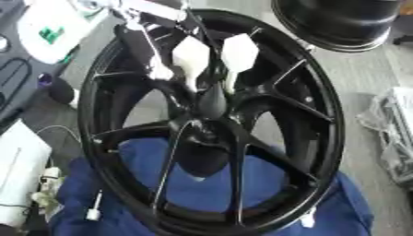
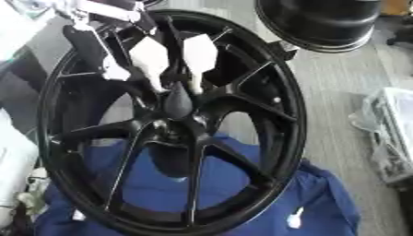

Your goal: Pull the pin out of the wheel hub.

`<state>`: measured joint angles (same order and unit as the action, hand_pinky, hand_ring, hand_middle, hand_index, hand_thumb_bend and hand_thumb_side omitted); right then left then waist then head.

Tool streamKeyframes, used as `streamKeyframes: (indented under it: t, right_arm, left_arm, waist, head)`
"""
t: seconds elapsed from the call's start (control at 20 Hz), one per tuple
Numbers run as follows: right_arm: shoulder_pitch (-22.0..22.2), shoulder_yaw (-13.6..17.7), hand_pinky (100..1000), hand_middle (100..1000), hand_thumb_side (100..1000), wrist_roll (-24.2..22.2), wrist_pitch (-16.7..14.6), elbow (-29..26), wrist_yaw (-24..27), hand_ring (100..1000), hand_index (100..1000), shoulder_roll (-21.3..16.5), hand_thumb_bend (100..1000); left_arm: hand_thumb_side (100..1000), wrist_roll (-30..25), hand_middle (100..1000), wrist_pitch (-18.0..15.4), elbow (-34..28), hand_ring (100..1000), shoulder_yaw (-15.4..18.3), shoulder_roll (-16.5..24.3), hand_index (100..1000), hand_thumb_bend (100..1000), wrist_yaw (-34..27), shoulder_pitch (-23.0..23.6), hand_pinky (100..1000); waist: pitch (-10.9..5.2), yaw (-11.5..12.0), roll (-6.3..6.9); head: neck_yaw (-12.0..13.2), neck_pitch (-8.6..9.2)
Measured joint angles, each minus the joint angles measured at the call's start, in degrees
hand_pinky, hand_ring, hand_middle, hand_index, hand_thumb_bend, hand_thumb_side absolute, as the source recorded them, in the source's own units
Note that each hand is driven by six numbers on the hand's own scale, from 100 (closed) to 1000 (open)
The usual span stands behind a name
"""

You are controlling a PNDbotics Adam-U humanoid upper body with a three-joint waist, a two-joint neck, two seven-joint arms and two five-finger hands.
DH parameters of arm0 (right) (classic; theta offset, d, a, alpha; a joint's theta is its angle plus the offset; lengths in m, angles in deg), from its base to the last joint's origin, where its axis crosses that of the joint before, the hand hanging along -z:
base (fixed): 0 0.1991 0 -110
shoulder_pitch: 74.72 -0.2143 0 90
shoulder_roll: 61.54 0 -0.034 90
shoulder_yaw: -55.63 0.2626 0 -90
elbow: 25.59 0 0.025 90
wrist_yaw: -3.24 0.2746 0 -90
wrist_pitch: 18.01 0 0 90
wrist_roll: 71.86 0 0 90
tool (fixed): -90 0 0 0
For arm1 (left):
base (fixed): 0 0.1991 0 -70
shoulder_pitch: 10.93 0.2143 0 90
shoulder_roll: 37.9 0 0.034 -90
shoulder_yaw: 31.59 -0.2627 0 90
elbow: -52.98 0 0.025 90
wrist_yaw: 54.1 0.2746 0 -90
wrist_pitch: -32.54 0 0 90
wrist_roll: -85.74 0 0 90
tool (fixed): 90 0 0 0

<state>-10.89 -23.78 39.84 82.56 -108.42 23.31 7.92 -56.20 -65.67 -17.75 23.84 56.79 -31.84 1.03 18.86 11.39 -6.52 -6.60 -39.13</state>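
Pin: the pin (image 1: 212,100) was a dark teardrop-shaped piece standing up out of the middle of the wheel, right where the spokes met. It was not out yet.

Wheel hub: the wheel hub (image 1: 203,131) sat at the centre of a black alloy wheel (image 1: 332,115), which lay tilted on a blue cloth (image 1: 202,186).

Left hand: the left hand (image 1: 192,57) reached in from the upper left. Its white-tipped fingers were at the left white hexagon-headed piece, away from the dark teardrop-shaped one. Actual contact was hard to make out against all that black.

Right hand: it was nowhere in either view.

Slip risk: the pin tapered towards the top, so a pinch near the tip could have slid straight off as the hand lifted.

Jam risk: the arm came in at a slant, and a pull along that line instead of the pin's own axis could have wedged the pin in its bore.

Wheel shift risk: nothing was holding the wheel down, and soft cloth underneath meant a stuck pin could have dragged or rocked it.

Surroundings: a second black rim (image 1: 339,23) lay at the top right, with a white cable (image 1: 93,212) at lower left. Both were well clear of the hub.
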Motion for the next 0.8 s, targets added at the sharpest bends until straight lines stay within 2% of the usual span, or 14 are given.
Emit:
streamKeyframes:
  t: [0.1, 0.2, 0.5, 0.8]
  right_arm:
    - [0.0, 0.1, 814, 566, 615, 0.0, 0.0, 0.0, -0.1, 613, 808, 0.0, 100]
    - [0.0, 0.2, 814, 566, 616, 0.0, 0.0, 0.1, -0.2, 614, 808, 0.0, 100]
    - [0.1, 0.3, 813, 565, 617, 0.0, 0.0, 0.3, -0.2, 613, 808, 0.0, 100]
    - [0.6, 0.3, 812, 564, 617, 0.0, 0.0, 0.4, -0.2, 613, 808, 0.0, 100]
  left_arm:
    - [238, -0.1, 263, 2.4, -0.7, 475, 1.2, 0.0, 216, 100, 0.6, -0.3, 753]
    - [243, -0.1, 238, 4.8, -1.2, 452, 1.9, 0.0, 183, 100, 1.2, -0.4, 737]
    - [245, -0.1, 194, 9.8, -1.4, 425, 3.7, 0.0, 157, 100, 2.2, -0.8, 724]
    - [248, -0.1, 184, 11.4, -1.5, 422, 5.8, 0.1, 153, 100, 1.6, -1.2, 721]
  waist:
    - [0.0, 0.0, -0.03]
    - [0.0, 0.0, -0.03]
    - [0.0, 0.0, -0.04]
    - [0.01, 0.0, -0.03]
  head:
    - [0.0, 0.0]
    - [0.0, 0.0]
    - [0.0, 0.0]
    - [-0.1, -0.02]
